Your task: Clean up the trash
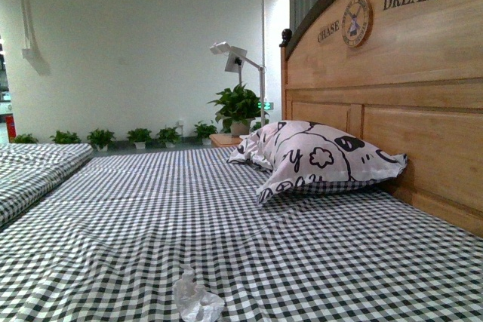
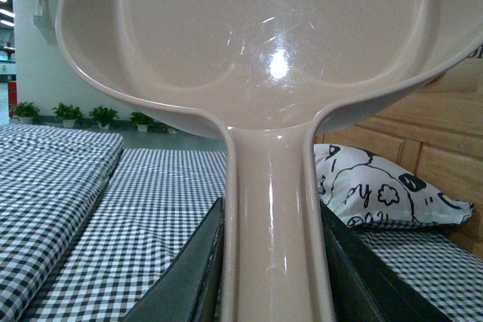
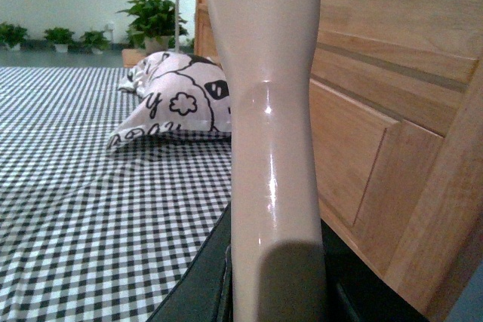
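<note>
Crumpled white tissue wad (image 1: 198, 301) lies on the checked bedsheet (image 1: 151, 216), low centre in the front view, well apart from the printed pillow (image 1: 317, 157) by the wooden headboard (image 1: 423, 111). Left gripper (image 2: 272, 284) is clamped on the stem of a beige dustpan (image 2: 264, 50). Right gripper (image 3: 275, 295) is clamped on a beige handle (image 3: 272, 111); can't tell which tool.

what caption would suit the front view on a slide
Crumpled tissue wad on the checked bedsheet, printed pillow beside the wooden headboard beyond.
</note>
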### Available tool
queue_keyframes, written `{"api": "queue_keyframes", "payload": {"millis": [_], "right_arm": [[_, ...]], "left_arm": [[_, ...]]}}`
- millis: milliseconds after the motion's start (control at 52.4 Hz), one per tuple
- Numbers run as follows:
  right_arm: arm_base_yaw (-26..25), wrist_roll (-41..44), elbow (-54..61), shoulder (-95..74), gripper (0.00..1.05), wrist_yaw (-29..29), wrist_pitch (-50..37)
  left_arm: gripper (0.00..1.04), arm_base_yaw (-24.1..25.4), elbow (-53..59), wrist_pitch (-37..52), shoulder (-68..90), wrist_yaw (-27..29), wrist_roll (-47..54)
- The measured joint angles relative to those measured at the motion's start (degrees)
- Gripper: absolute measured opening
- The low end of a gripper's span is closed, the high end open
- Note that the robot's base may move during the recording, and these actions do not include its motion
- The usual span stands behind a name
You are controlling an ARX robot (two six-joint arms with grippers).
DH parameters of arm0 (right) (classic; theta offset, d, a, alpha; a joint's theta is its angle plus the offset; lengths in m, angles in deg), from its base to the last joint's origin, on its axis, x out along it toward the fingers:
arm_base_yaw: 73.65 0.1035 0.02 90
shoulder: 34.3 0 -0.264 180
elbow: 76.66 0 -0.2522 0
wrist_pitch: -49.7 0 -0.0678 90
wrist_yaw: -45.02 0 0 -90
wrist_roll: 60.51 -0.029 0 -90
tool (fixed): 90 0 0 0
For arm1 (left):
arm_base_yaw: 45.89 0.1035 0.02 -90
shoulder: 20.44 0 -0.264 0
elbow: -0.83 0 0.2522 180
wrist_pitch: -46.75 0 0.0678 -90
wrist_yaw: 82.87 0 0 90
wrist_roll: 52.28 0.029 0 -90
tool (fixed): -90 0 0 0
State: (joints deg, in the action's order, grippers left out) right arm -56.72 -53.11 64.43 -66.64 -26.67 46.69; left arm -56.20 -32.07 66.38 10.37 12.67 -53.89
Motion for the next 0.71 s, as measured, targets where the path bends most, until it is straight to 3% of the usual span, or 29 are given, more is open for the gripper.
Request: {"api": "queue_keyframes", "payload": {"millis": [114,229,267,362,534,706], "right_arm": [[-0.02,0.0,0.0,0.24,0.19,0.59,0.0],[-0.17,-0.02,0.0,0.44,0.19,0.94,0.0],[-0.17,0.0,0.0,0.63,0.19,0.92,0.0],[-0.17,-0.02,0.0,0.74,0.19,0.59,-0.02],[-0.17,-0.02,0.0,0.72,0.19,0.61,-0.02],[-0.17,-0.02,0.0,0.72,0.19,0.57,-0.02]], "left_arm": [[0.29,-0.07,-0.02,-0.17,0.2,-0.87,-0.07],[0.29,-0.07,-8.59,-24.26,2.67,2.89,-1.55],[0.29,1.22,-11.72,-32.72,4.59,2.64,-1.42],[0.29,4.57,-13.9,-44.02,9.51,-0.92,1.14],[0.29,10.8,-16.39,-44.98,21.62,-12.92,14.53],[0.29,14.45,-19.32,-46.58,29.35,-17.42,28.7]]}}
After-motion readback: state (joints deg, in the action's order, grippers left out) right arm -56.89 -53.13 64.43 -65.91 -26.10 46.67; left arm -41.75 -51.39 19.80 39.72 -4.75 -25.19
